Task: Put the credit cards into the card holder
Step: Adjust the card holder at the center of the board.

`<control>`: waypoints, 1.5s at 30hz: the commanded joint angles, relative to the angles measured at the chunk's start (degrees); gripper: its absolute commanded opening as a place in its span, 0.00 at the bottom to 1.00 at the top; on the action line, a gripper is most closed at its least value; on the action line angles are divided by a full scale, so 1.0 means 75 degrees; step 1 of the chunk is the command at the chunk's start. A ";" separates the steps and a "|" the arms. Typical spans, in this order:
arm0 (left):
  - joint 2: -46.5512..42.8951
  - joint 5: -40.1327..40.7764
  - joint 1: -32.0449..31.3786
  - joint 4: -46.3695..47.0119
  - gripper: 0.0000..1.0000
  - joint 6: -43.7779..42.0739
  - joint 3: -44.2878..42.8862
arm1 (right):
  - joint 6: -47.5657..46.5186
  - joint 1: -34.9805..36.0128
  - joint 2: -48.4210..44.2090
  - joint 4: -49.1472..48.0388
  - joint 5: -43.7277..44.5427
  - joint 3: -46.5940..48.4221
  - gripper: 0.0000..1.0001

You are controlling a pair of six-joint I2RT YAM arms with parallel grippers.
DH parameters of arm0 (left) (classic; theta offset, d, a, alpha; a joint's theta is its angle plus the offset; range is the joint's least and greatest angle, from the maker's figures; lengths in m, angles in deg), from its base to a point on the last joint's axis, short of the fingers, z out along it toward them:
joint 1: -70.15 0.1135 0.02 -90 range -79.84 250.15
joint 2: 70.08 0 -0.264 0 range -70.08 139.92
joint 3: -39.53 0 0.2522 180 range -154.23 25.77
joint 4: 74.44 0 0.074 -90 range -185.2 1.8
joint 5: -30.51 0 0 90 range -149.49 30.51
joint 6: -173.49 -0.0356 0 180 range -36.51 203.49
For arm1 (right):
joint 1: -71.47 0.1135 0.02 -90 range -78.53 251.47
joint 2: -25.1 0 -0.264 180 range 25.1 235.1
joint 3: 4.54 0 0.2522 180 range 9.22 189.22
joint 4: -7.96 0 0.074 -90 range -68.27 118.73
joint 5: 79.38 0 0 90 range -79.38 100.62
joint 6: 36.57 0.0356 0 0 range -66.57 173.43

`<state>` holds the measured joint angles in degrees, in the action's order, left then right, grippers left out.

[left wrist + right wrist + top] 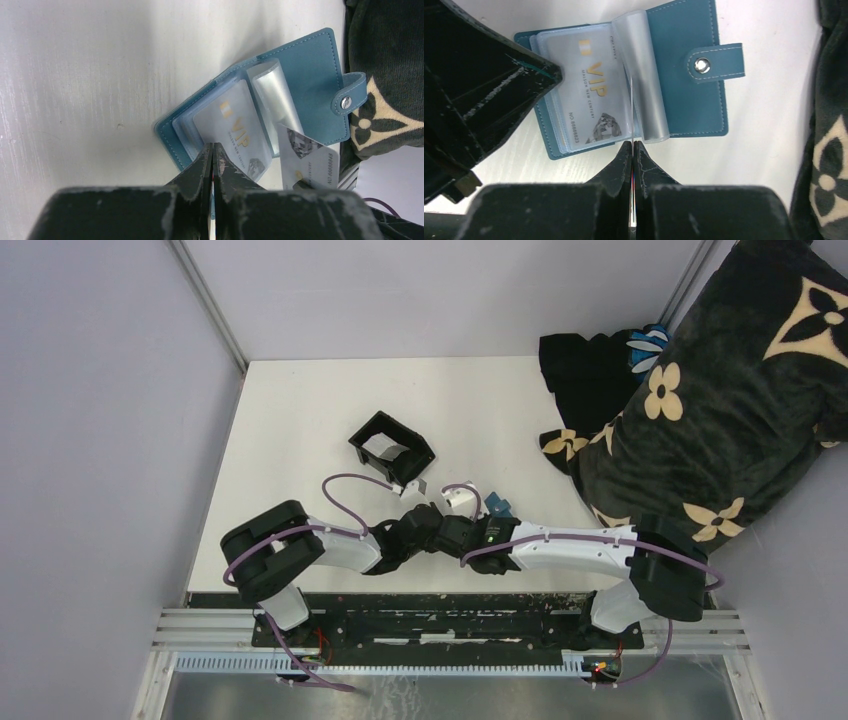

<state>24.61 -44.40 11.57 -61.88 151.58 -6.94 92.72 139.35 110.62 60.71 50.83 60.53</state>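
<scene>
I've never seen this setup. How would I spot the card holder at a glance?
Start at the white table, then look at its near middle, between the black open-topped box and the big dark flowered cushion. The card holder lies there opened flat. Unlike the black box, it is teal-blue, with clear plastic sleeves and a strap with a silver snap.

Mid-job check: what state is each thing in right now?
card holder: lying open, snap strap undone.
VIP card: inside the card holder.
second card: held on edge beside the curled clear sleeve, not inserted.
left gripper: shut on the card holder's edge.
right gripper: shut on the second card.
black box: open-topped, something white inside.
</scene>
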 commanded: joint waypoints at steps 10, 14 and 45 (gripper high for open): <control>0.0329 0.0274 -0.0029 -0.0768 0.06 -0.0213 0.0193 | -0.0298 -0.0162 -0.0483 0.0429 0.0674 0.0426 0.01; 0.0333 0.0281 -0.0034 -0.0777 0.06 -0.0236 0.0184 | -0.0382 -0.0318 -0.0537 0.0399 0.0666 0.0368 0.01; 0.0433 0.0323 -0.0039 -0.0897 0.06 -0.0337 0.0036 | -0.1451 -0.1403 -0.1085 -0.0386 -0.0286 -0.0373 0.01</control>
<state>25.20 -44.34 11.55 -61.35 151.56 -7.27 84.30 129.05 104.50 59.85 47.07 57.97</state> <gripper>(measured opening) 0.065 0.019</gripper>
